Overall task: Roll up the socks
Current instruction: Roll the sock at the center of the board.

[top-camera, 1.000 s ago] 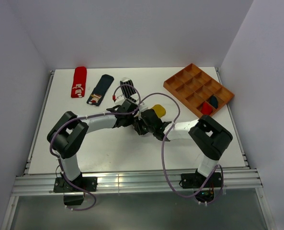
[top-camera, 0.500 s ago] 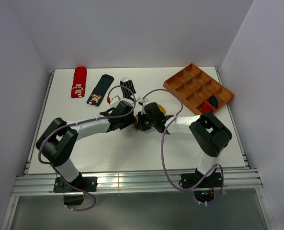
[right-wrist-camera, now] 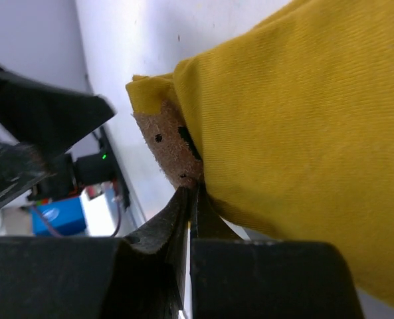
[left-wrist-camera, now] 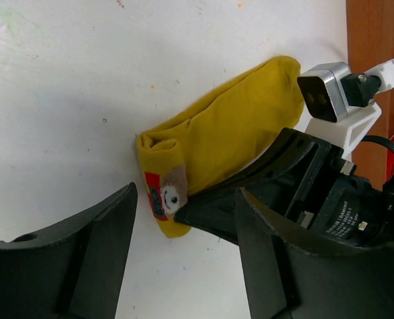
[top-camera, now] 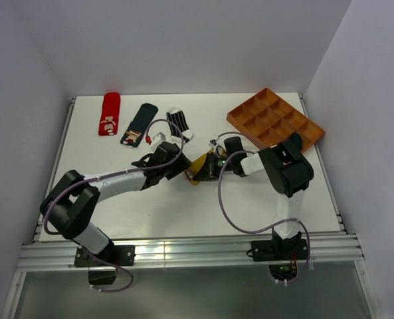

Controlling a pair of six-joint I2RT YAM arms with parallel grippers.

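The mustard yellow sock [left-wrist-camera: 236, 123] lies flat mid-table, its bear-patch end [left-wrist-camera: 173, 196] folded over. My right gripper [right-wrist-camera: 191, 191] is shut on the yellow sock [right-wrist-camera: 303, 126] at the edge beside the patch; in the top view this gripper [top-camera: 195, 174] lies low on the sock [top-camera: 202, 163]. My left gripper [left-wrist-camera: 183, 266] stands open just short of the patch end, nothing between its fingers [left-wrist-camera: 84, 246]; seen from above the left gripper [top-camera: 181, 167] is left of the sock. A red sock [top-camera: 108, 113], a navy patched sock [top-camera: 139, 124] and a striped sock [top-camera: 179, 123] lie at the back left.
A wooden compartment tray [top-camera: 263, 113] stands at the back right, partly covered by my right arm [top-camera: 286, 166]. The right wrist's camera block [left-wrist-camera: 326, 90] sits close over the sock's far end. Cables loop above both arms.
My left gripper has opened and drawn back to the left of the sock. My right gripper has shut on the sock's patch edge, and it has turned almost in place.
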